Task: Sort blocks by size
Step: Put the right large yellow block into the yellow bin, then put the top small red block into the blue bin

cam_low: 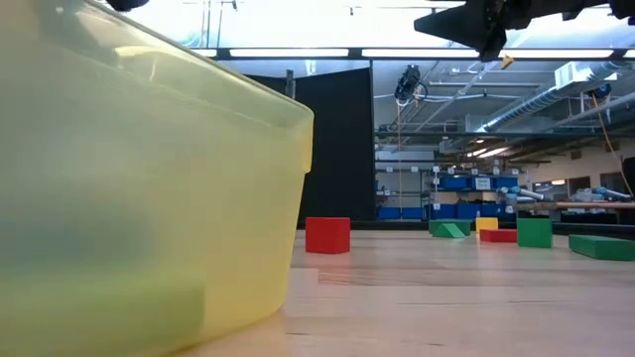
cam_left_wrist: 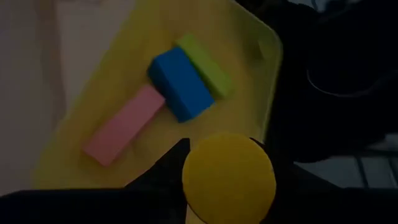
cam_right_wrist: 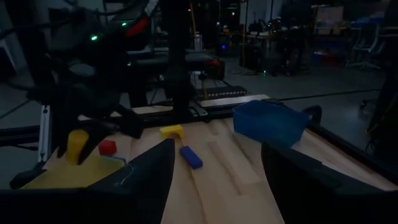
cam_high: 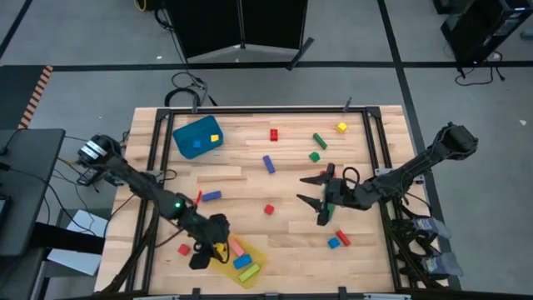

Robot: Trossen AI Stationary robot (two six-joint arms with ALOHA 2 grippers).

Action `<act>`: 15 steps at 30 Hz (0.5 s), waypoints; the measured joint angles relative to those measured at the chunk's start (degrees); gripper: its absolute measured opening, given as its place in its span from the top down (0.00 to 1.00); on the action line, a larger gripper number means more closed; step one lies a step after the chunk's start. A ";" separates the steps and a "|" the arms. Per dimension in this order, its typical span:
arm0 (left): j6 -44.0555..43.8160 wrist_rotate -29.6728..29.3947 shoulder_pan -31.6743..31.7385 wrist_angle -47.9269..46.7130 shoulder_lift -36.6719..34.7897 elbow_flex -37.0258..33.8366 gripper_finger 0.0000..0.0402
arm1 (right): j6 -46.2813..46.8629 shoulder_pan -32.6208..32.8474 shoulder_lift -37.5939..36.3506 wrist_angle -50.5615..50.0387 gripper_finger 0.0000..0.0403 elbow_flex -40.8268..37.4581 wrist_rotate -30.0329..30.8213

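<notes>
my left claw [cam_high: 218, 250] lower left, over yellow tray [cam_high: 260, 260], clamped on yellow block [cam_left_wrist: 229, 177] | my right claw [cam_high: 314, 190] centre, fingers apart, raised

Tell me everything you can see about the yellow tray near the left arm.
The yellow tray is a shallow, translucent plastic-looking container with rounded corners and a raised rim, sitting at the table's near edge, turned at an angle. Inside lie a pink bar, a blue bar and a green bar, the blue touching both. The left gripper hangs over it holding a yellow block.
</notes>
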 joint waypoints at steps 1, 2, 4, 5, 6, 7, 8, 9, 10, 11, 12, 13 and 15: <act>-0.78 -0.92 0.00 0.01 0.26 0.00 0.67 | 0.55 -0.29 0.00 -0.04 0.38 0.00 0.00; -1.54 -1.73 0.02 -0.17 0.46 0.00 0.62 | 1.18 -0.58 0.00 -0.22 0.38 0.00 0.00; -1.82 -2.76 0.06 -1.21 0.59 0.00 0.50 | 2.80 -1.21 0.00 -1.35 0.38 0.02 0.00; -1.80 -2.96 0.07 -1.54 0.63 0.00 0.42 | 3.93 -1.59 0.00 -2.38 0.38 0.02 -0.02; -1.80 -2.94 0.05 -1.79 0.64 0.00 0.36 | 5.22 -1.90 0.00 -3.74 0.37 0.02 -0.02; -1.80 -2.92 0.04 -2.25 0.66 0.00 0.30 | 6.65 -2.21 0.00 -5.15 0.37 0.02 -0.07; -1.82 -2.80 0.04 -2.55 0.67 0.00 0.24 | 8.17 -2.56 0.17 -6.52 0.36 0.02 -0.39; -1.81 -2.69 0.04 -2.50 0.67 0.00 0.20 | 9.60 -2.89 0.48 -7.67 0.36 0.02 -1.23; -1.64 -2.71 0.07 -2.48 0.58 0.04 0.17 | 10.74 -3.19 1.06 -8.67 0.35 0.02 -2.33; -1.11 -2.88 0.09 -2.61 0.42 0.27 0.14 | 11.53 -3.38 1.91 -9.25 0.34 0.02 -3.44; -0.12 -3.56 0.09 -2.62 0.17 0.68 0.13 | 12.03 -3.51 3.06 -9.20 0.33 0.02 -4.59; 1.05 -4.95 0.09 -2.48 -0.30 1.15 0.12 | 12.42 -3.53 4.38 -9.06 0.32 0.02 -5.64; 3.88 -8.64 0.09 -2.29 -1.84 1.89 0.13 | 13.54 -3.58 7.80 -9.03 0.30 0.84 -6.47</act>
